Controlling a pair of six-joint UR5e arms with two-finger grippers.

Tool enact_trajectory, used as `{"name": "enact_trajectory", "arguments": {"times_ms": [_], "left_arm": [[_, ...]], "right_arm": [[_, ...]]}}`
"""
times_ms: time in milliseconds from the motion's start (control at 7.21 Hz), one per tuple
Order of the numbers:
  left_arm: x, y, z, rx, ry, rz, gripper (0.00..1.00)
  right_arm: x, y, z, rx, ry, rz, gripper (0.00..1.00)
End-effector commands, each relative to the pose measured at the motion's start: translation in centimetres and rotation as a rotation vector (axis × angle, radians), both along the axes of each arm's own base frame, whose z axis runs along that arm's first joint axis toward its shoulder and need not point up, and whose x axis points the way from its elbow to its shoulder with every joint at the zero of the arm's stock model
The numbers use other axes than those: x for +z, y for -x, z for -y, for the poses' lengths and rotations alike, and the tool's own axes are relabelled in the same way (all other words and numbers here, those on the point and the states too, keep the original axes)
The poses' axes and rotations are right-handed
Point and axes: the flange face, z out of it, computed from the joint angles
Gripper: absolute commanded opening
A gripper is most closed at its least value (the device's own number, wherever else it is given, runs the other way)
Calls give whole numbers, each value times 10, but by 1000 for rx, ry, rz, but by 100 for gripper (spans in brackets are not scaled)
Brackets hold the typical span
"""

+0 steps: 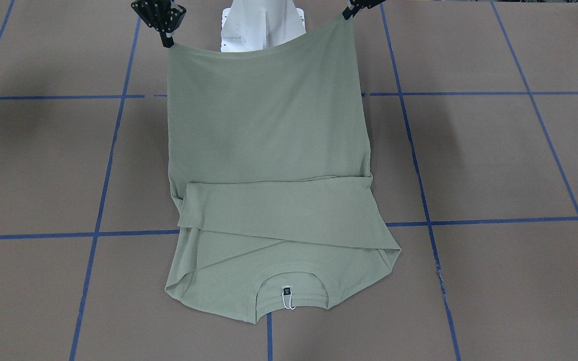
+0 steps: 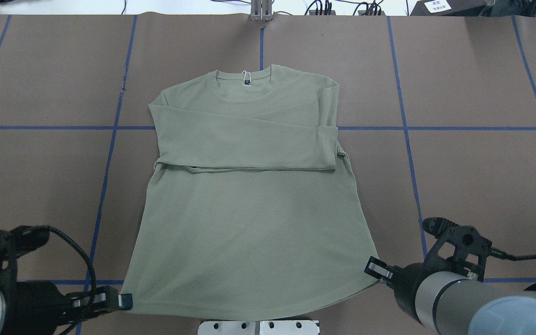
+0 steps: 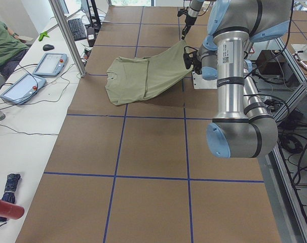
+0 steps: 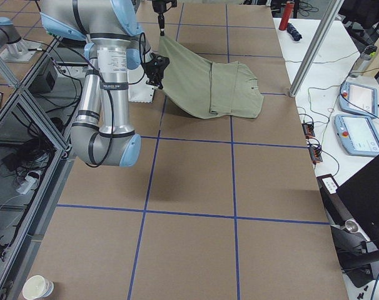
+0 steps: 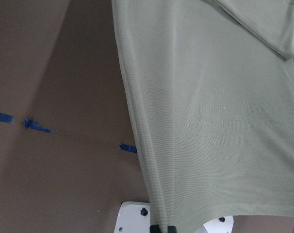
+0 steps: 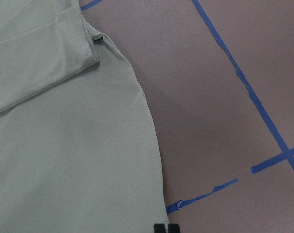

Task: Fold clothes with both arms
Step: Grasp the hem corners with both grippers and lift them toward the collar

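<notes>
The clothes are one pale sage-green long-sleeved shirt [image 2: 249, 223], front up, with both sleeves [image 2: 244, 144] folded across the chest. Its collar [image 2: 244, 86], with the black tag, rests on the table at the far side. The hem end is lifted off the table and stretched between both grippers [image 1: 264, 125]. My left gripper [image 2: 126, 301] is shut on the hem's left corner, and in the left wrist view the cloth [image 5: 210, 121] runs into it. My right gripper [image 2: 372, 269] is shut on the hem's right corner, with cloth [image 6: 64, 145] hanging from it in the right wrist view.
The table is brown with a grid of blue tape [image 2: 403, 128]. The white base pedestal [image 2: 258, 327] sits just under the lifted hem. A metal post [image 3: 67, 38], tablets [image 3: 51, 63] and a seated person [image 3: 1, 45] are at the far side table.
</notes>
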Motion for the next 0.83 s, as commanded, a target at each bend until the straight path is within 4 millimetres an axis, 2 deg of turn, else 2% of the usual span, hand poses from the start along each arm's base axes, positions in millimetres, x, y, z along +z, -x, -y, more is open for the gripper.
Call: {"name": "enact_trajectory", "arguments": {"times_ms": [0,139,278,416,555,694], "left_arm": [[-32,32,35,10,-113,15,0],[-45,21,57,-7,-198,50,0],[-46,26,97,-76,-264,120,0],[-38,19,134,-118,-303,185,0],[-30,18,154,-145,-310,221,0],[-22,15,164,-151,-318,250,0]], "right_arm": [[-28,-26,45,-70,-46,3,0],[-48,-18,78,-64,-105,-11,0],[-48,-10,121,-41,-109,-51,0],[-43,-6,162,-43,-117,-95,0],[-44,4,199,-16,-133,-111,0],[-32,27,230,-1,-141,-106,0]]}}
